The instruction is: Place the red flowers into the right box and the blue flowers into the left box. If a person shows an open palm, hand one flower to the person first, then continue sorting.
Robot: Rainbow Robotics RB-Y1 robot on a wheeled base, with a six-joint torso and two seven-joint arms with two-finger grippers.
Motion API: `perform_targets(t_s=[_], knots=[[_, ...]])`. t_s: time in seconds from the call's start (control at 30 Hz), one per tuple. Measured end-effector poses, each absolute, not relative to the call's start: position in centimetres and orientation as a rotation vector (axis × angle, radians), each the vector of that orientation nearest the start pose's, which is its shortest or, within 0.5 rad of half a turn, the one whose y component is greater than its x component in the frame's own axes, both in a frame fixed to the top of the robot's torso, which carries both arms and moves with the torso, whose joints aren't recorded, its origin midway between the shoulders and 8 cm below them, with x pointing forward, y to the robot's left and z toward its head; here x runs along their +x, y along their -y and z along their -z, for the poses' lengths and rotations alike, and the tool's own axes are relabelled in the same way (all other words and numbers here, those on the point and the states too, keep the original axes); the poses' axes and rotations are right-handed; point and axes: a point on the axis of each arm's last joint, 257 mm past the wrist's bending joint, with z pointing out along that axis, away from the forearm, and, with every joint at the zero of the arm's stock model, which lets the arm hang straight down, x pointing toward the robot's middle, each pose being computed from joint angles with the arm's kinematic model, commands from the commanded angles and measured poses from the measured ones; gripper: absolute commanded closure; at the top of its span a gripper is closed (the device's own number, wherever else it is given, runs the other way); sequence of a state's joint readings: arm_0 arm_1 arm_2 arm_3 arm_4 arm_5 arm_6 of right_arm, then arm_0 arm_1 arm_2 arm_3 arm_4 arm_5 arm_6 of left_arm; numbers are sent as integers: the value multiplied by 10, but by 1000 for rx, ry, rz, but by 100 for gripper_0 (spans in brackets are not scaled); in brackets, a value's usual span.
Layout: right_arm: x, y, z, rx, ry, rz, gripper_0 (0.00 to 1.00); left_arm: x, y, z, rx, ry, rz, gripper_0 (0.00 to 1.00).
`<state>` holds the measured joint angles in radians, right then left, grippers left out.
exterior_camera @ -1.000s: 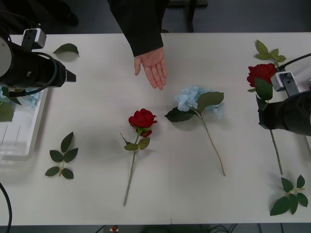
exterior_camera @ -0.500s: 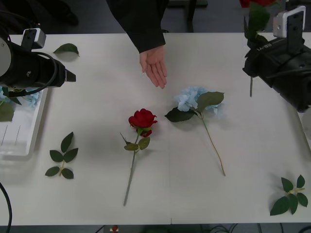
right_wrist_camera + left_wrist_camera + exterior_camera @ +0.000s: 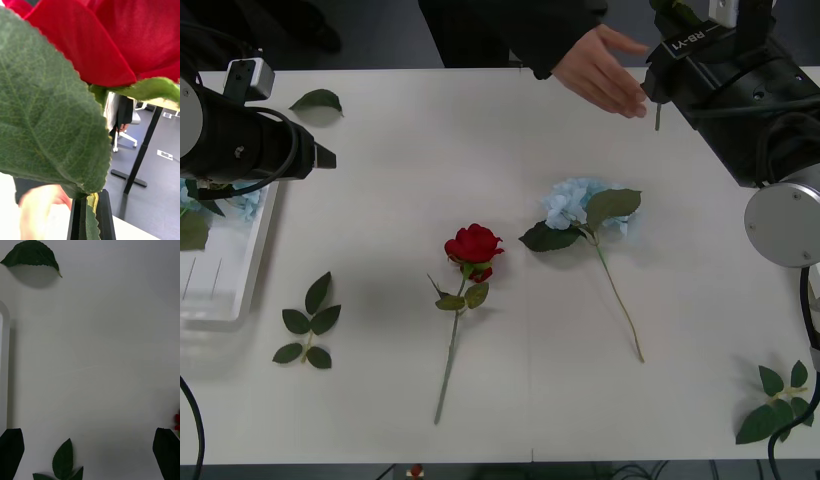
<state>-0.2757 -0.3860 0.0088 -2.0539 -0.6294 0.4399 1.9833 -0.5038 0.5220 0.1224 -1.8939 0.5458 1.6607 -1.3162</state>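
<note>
On the white table (image 3: pixel 480 150), the right gripper (image 3: pixel 90 213) at one o'clock clamps a red rose (image 3: pixel 112 37) beside the person's hand (image 3: pixel 600 70). The left gripper (image 3: pixel 90 450) hovers spread at nine o'clock by the left box (image 3: pixel 220 290).

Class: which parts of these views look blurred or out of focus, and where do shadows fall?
Right wrist view: the person's hand is blurred behind the red rose in the right hand. Left wrist view: a soft shadow lies under the loose leaf.
</note>
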Motion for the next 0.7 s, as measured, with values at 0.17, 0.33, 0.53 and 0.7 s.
perform_targets(t_s=[0.17,0.33,0.53,0.7], knots=[[541,164,-52,-454,-1224,-66,100,518,-284,137,-14,-2424,127,0],[540,163,-52,-450,-1224,-83,100,518,-283,137,-14,-2424,127,0],[540,161,-52,-447,-1225,-97,52,518,-283,137,-14,-2424,127,0],[539,161,-52,-444,-1226,-108,0,518,-283,137,-14,-2424,127,0]])
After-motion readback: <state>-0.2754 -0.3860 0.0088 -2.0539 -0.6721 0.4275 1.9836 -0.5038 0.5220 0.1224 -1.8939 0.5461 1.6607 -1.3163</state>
